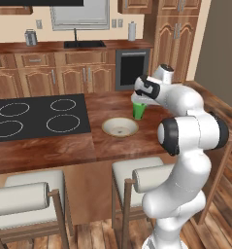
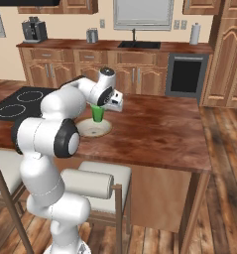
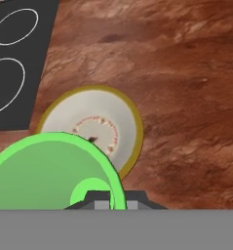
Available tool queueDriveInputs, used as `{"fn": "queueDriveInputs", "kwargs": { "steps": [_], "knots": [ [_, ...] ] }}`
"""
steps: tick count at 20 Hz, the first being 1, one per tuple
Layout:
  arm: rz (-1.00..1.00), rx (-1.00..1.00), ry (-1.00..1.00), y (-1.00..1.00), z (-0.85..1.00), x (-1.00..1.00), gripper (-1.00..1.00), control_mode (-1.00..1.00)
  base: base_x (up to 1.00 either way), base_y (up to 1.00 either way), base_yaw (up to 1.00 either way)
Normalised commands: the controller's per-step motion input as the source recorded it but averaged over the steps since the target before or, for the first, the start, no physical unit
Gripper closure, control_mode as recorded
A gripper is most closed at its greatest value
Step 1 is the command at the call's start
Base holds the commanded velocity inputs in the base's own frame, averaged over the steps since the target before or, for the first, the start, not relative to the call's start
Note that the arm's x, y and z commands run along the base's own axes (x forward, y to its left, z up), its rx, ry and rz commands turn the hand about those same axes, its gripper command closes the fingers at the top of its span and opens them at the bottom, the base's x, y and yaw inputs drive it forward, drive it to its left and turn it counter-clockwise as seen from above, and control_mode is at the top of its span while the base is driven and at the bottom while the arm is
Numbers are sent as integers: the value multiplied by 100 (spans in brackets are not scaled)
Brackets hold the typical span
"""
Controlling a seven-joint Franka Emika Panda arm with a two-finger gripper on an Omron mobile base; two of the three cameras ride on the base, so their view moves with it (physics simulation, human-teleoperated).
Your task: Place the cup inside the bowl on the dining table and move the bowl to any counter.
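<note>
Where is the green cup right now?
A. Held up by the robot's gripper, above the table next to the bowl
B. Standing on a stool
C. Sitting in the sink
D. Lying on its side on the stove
A: the gripper is shut on the cup's rim, and the green cup hangs just above the table, beside the bowl.

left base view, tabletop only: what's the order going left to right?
cooktop → bowl → cup, held in the shut end effector just above the bowl's far right edge.
</note>
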Motion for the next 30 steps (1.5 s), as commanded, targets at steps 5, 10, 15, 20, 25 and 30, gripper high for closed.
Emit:
{"fn": "queueDriveInputs", "kwargs": {
  "steps": [5, 10, 15, 20, 25, 30],
  "knots": [
    [0, 0, 0, 41, 0, 0, 100, -100, 0, 0, 0],
    [0, 0, 0, 37, 0, 0, 100, -100, 0, 0, 0],
    [0, -1, 0, 6, -4, 5, 100, -100, 0, 0, 0],
    [0, 0, 0, 0, -10, 7, 100, -100, 0, 0, 0],
    [0, 0, 0, 0, -15, 12, 100, -100, 0, 0, 0],
    [0, 0, 0, 5, -15, 6, 100, -100, 0, 0, 0]
  ]
}}
